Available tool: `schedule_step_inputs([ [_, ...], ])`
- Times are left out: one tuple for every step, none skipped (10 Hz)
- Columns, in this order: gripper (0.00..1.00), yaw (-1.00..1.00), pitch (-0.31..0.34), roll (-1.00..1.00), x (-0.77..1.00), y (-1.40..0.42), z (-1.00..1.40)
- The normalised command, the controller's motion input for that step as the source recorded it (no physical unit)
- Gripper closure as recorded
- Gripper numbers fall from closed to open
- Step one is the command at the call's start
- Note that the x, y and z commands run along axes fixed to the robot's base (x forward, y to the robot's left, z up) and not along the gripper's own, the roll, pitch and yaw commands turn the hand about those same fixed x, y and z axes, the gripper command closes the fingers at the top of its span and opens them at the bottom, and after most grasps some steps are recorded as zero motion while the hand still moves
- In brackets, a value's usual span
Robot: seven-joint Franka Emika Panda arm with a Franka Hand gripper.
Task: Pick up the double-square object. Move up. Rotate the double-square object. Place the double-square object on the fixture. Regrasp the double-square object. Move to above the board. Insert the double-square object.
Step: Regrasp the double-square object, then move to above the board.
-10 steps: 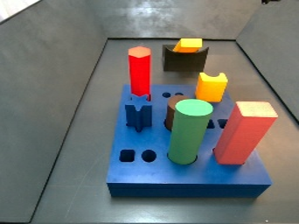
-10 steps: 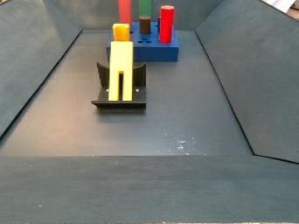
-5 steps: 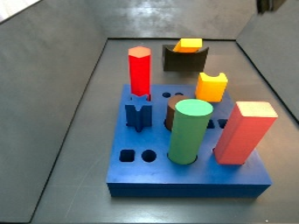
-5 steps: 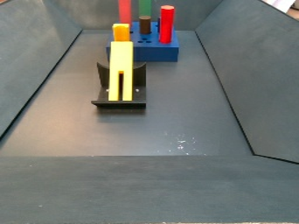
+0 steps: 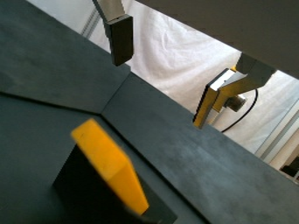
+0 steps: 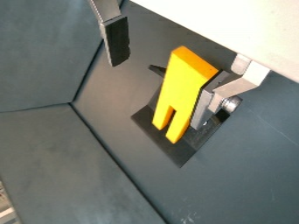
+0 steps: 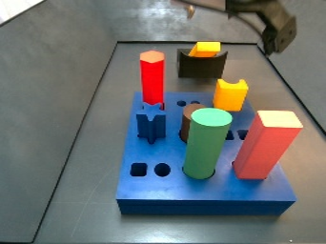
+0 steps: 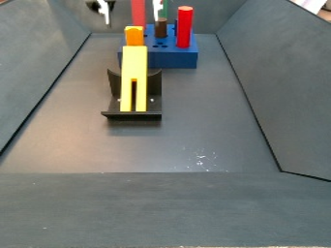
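- My gripper [image 6: 176, 66] hangs above the fixture end of the tray, jaws wide apart and holding nothing; in a wrist view one dark finger pad [image 6: 115, 41] and the other silver finger [image 6: 219, 98] stand either side of the piece, not touching it
- The long yellow-orange double-square prism [image 8: 135, 77] rests propped on the small dark notched fixture [image 8: 132, 105]; in a side view only its top end [image 7: 205, 48] shows above the fixture [image 7: 201, 64]
- The regrasp looks like my next step; risk one: I come down off-centre, a finger lands on the prism's face and tips it out of the notch
- Risk two: closing skewed across the flat faces; the piece would twist in my pads and then jam at the hole
- Risk three, later: the thick blue slab of a board [image 7: 204, 191] is crowded; the tall red hexagonal peg [image 7: 152, 77] and short yellow peg [image 7: 231, 93] stand near its open holes, so a low carry could clip them
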Motion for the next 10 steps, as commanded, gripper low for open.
schedule_step_inputs([
  [0.0,0.05,-0.02,0.06,0.13,0.01,-1.0],
  [0.0,0.05,-0.012,0.07,0.14,0.0,-1.0],
  [0.0,0.04,-0.007,0.07,0.14,0.0,-0.9],
  [0.0,0.04,-0.008,0.07,0.12,-0.01,-0.75],
  [0.0,0.05,-0.011,0.07,0.1,-0.01,-0.61],
  [0.0,0.04,-0.014,0.07,0.09,-0.02,-0.41],
  [0.0,0.04,-0.012,0.06,0.09,-0.02,-0.26],
  [1.0,0.0,0.0,0.0,0.0,0.0,0.0],
  [1.0,0.24,-0.044,0.34,0.03,0.19,1.0],
  [1.0,0.24,-0.058,0.32,0.04,0.18,1.0],
])
